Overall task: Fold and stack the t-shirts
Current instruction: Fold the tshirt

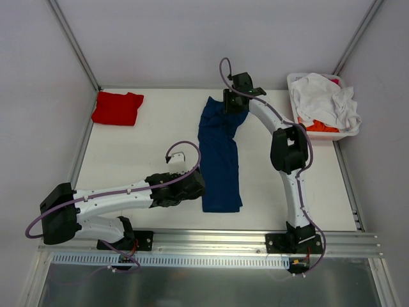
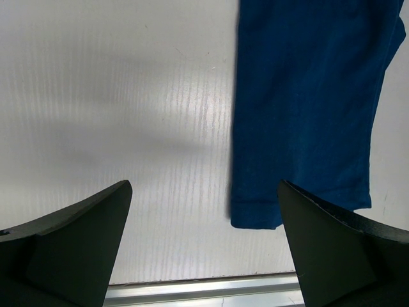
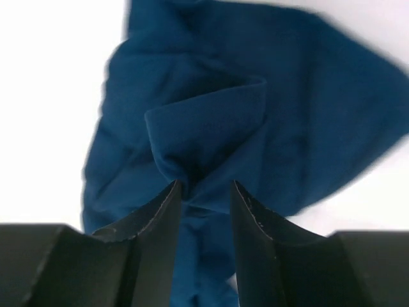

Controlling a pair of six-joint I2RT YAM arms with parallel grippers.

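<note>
Navy blue t-shirt (image 1: 220, 160): lies near the middle of the surface (image 1: 140, 153), folded lengthwise into a long narrow strip running from the far side toward the near edge. The near end lies flat with a straight hem. The far end is rumpled and bunched upward. No print is visible on the exposed side.

Right pincer (image 3: 204, 185): positioned over the far end of the strip. The jaws stand partly apart, and a raised fold of the navy cloth sits at and between the tips. The fingers (image 3: 163, 211) do not press together on the fold, and whether either still touches it cannot be confirmed.

Left pincer (image 2: 203, 185): jaws spread fully wide, with nothing between them. It hangs above bare surface just left of the strip's near end. In the left wrist view the near hem corner sits just beside the right-hand finger (image 2: 319, 243).

Red t-shirt (image 1: 117, 107): folded into a compact rectangle at the far left corner of the surface, well apart from the navy one.

Basket (image 1: 295, 78): white, at the far right corner. It holds a crumpled white t-shirt (image 1: 323, 96) heaped on top and an orange t-shirt (image 1: 319, 126) showing beneath it at the near side.
</note>
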